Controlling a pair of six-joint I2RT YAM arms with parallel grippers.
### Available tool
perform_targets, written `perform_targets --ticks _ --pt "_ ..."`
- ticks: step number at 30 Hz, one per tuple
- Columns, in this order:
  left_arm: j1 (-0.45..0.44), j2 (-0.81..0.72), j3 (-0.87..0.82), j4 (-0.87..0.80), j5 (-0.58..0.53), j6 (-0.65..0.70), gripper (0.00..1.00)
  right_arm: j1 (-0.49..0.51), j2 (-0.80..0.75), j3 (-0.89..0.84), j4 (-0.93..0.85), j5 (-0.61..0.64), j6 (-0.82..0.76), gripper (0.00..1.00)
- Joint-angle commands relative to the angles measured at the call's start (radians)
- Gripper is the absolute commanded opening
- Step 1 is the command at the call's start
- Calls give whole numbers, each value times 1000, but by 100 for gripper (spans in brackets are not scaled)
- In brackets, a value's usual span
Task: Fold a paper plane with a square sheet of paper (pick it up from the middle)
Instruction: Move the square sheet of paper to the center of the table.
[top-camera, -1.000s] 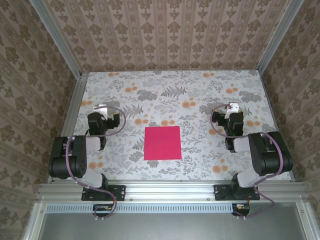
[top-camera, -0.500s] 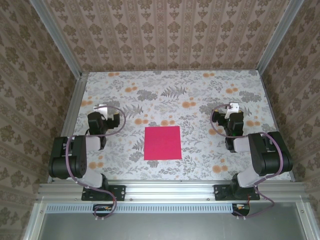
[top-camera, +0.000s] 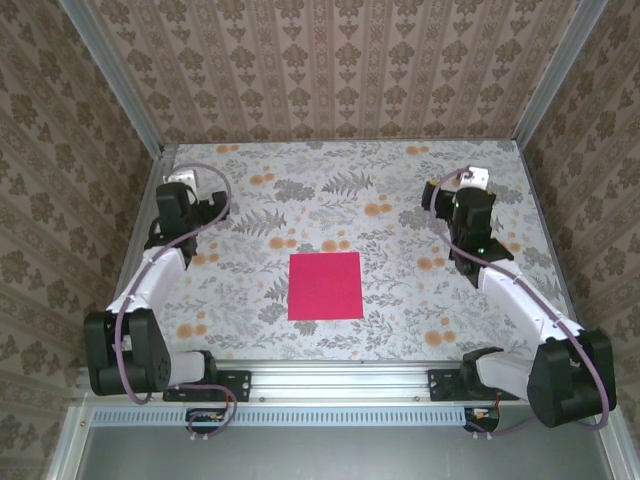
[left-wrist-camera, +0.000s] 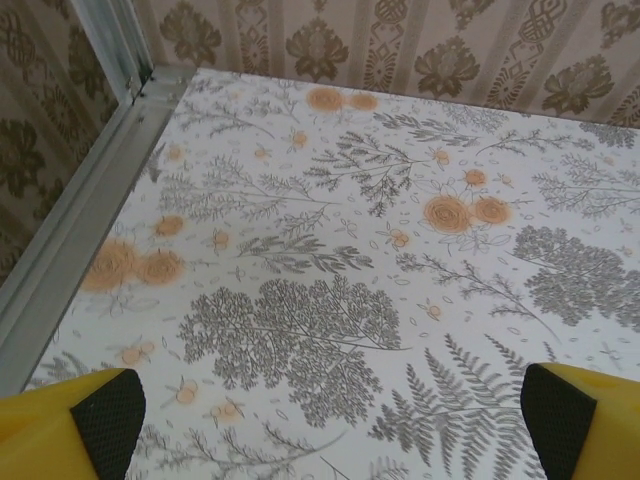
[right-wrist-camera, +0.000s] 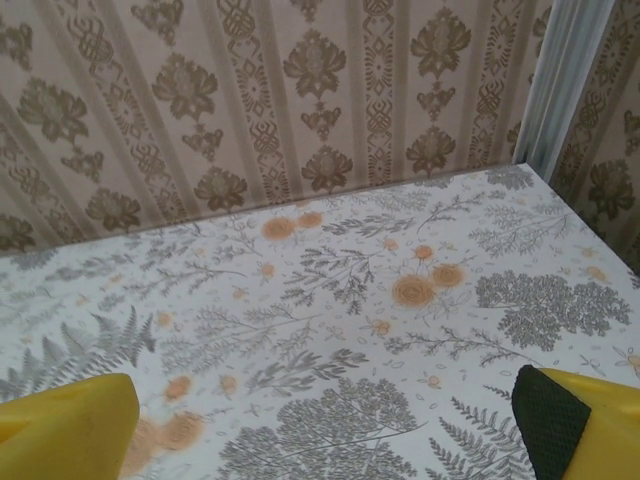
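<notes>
Square sheet of paper (top-camera: 325, 286): magenta, flat, unfolded, mid-desk (top-camera: 400, 320), edges parallel to desk front. Left gripper (top-camera: 183, 180), right gripper (top-camera: 470, 180): both spread wide, empty, farther back at either side. Sheet lies inward and nearward, roughly equidistant.

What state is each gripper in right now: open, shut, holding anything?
Left gripper: open, holding nothing.
Right gripper: open, holding nothing.
The flat magenta-red square sheet of paper lies apart from both.
</notes>
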Motion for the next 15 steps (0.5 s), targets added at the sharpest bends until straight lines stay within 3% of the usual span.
perform_targets --ticks 1,7,11,15 --pt "-5 -25 101 -312 41 -124 100 56 42 107 -431 44 127 99" --pt "0 -90 139 -443 114 -101 100 286 167 237 -683 9 188 100" --pt "-3 -121 140 -478 128 -94 100 472 268 269 -750 9 204 100" --pt "-3 -126 134 -480 130 -80 100 585 374 321 -839 12 234 100"
